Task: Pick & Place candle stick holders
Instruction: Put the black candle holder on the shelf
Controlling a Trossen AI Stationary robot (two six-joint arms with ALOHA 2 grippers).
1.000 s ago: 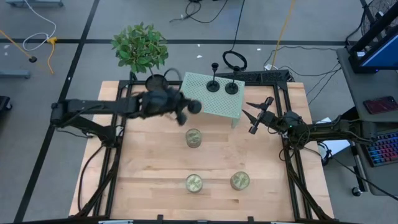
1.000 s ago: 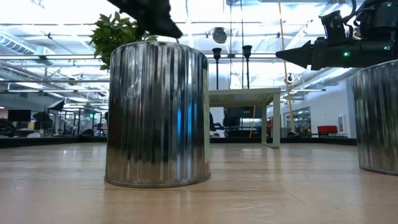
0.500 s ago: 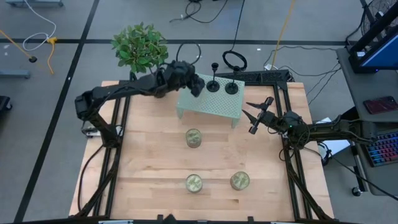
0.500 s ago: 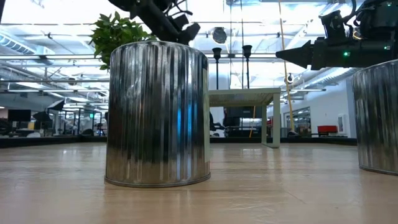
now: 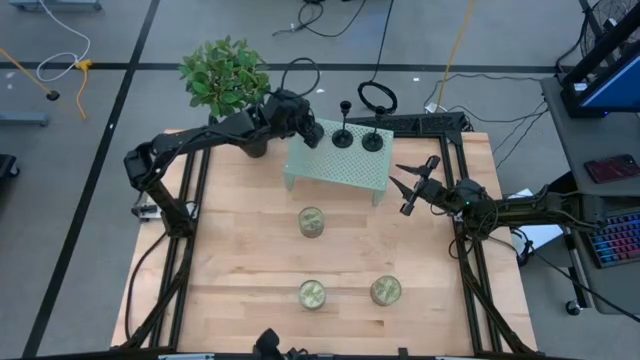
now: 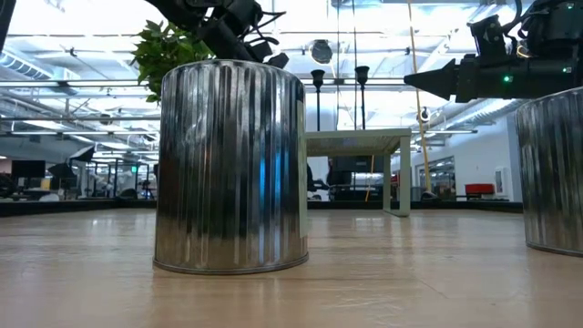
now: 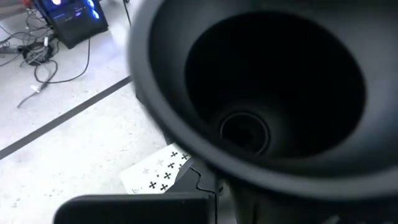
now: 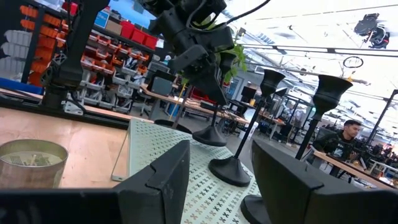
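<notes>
Two black candle stick holders (image 5: 343, 135) (image 5: 372, 140) stand by their round bases on the pale green perforated stand (image 5: 340, 170) at the table's far middle. My left gripper (image 5: 305, 129) is over the stand's far left corner, shut on a third candle stick holder (image 8: 212, 121). That holder's wide black cup (image 7: 261, 93) fills the left wrist view. My right gripper (image 5: 410, 185) waits open to the right of the stand, pointing at it, with nothing between its fingers. My left gripper holds the third holder near its top, by the stem under the cup (image 8: 217, 99); the cup hides the exact spot. The fingers slant down from the table's left. The holder stays upright, its base (image 8: 208, 135) at the stand's surface; whether it rests there I cannot tell.
Three pale green-gold jar candles (image 5: 311, 222) (image 5: 311, 294) (image 5: 385, 291) stand on the wooden table nearer the front. A potted plant (image 5: 225, 75) is at the far left, close behind my left arm. A person (image 8: 348, 134) sits in the room beyond.
My left gripper has carried the holder from beside the stand's near left corner toward the table's far edge and a little right, over the stand's far left corner. It moved fast at first and then slowed. The grip has stayed shut.
</notes>
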